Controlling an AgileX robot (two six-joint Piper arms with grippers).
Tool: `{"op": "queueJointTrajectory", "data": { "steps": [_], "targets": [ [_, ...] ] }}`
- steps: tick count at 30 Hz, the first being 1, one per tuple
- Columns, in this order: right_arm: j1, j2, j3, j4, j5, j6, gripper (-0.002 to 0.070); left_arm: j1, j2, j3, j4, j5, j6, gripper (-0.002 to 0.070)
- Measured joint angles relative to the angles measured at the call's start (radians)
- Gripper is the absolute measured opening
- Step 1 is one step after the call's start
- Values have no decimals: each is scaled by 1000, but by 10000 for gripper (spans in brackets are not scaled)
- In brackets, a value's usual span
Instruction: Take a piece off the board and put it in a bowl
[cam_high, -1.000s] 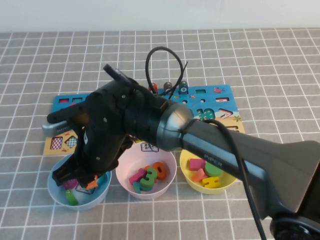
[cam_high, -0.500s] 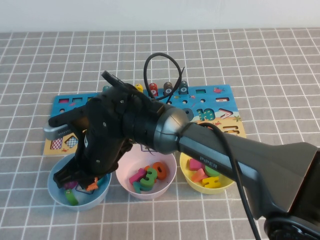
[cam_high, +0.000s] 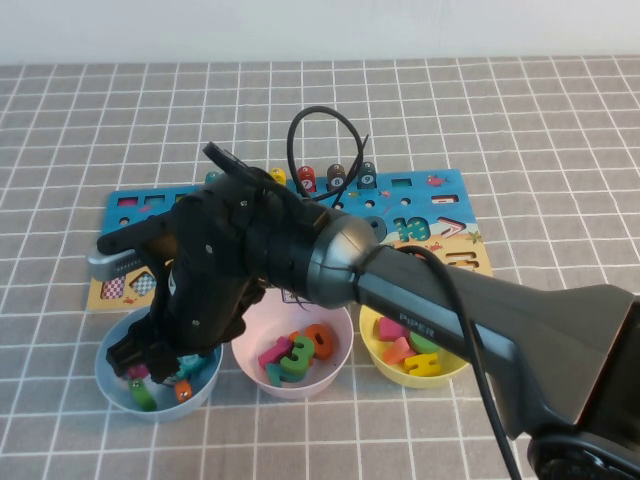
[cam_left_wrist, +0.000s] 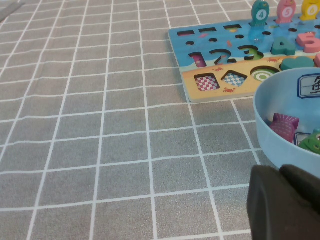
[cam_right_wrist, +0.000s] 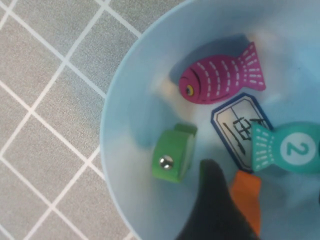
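The piece is lying low inside the bowl, on the side nearer the pink bowl, with its pale round mark facing up. In the right wrist view its orange body is showing just beside a dark fingertip, next to a teal fish marked 2, a magenta fish and a green block. The right gripper is hanging over the bowl's left part with its jaws looking spread. The piece seems to be resting on the bowl floor and not clamped, so the drop looks done. What the step is now asking for, in my judgement, is a clean exit. That means lifting straight up with the jaws kept apart, so that nothing is dragging the piece or the rim, and swinging back only once clear of the bowl wall. The bulky wrist is also hovering close above the board, which is lying just behind the three bowls, so a sideways sweep could knock the standing fish pegs there. The yellow bowl is sitting at the far right of the row. The left gripper is waiting low over the grey checked cloth just outside the bowl's wall, and I cannot tell how wide it is.
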Motion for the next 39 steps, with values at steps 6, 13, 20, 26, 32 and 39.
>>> {"op": "queueJointTrajectory", "data": {
  "steps": [6, 13, 20, 26, 32, 39],
  "targets": [
    [1, -47, -4, -40, 52, -2, 374, 0, 0, 0, 0, 0, 0, -1],
    [5, -264, 165, -112, 113, -2, 176, 0, 0, 0, 0, 0, 0, -1],
    [5, -532, 506, -143, 19, -27, -1, 0, 0, 0, 0, 0, 0, -1],
    [9, -754, 702, -194, -7, -52, -14, 0, 0, 0, 0, 0, 0, -1],
    [9, -996, 906, -224, -47, -52, -15, 0, 0, 0, 0, 0, 0, -1],
    [9, -1232, 1137, -220, -61, -52, -15, 0, 0, 0, 0, 0, 0, -1]
  ]
}}
